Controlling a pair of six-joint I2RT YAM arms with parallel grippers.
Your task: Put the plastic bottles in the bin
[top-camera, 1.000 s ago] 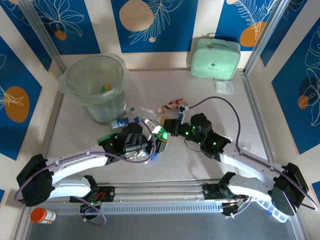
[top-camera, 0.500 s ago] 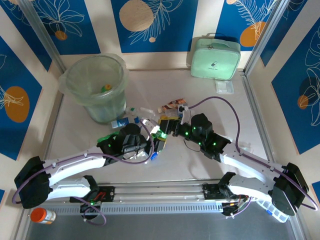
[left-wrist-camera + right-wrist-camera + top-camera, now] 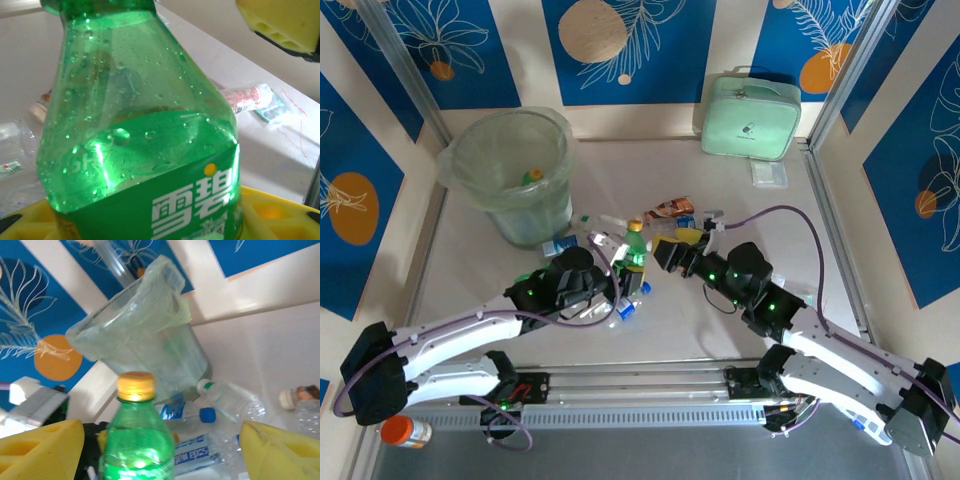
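Step in hand (judged): one green bottle (image 3: 634, 248) is to be carried to the bin (image 3: 532, 214).

The left gripper (image 3: 631, 270) is closed on the lower body of the green bottle. In the left wrist view its yellow pads (image 3: 275, 220) are seen against the label on both sides. The bottle is held upright, yellow cap up, to the right of the bin and nearer the arm bases, well apart from the bin wall.

The right gripper (image 3: 672, 248) is set just beyond the bottle, on the side away from the bin. Its fingers are spread wide. In the right wrist view the bottle neck stands between the pads (image 3: 42, 447) and is not touched.

Several clear bottles (image 3: 598, 222) with blue caps lie between the held bottle and the bin's base. A red-orange labelled bottle (image 3: 670, 209) lies further right of the bin.

For the carry:
- The bottle should be lifted above the bin's rim before it is swung across, so the bag lip is not snagged.
- The clear bottles near the bin's base should be passed over, not swept.
- The right gripper is best kept off the bottle and out of the path.
- Release should be made over the bin's middle, not at its near edge.
- The wall of the bottle is wet and thin, so slip is possible and a firm grip is advised.
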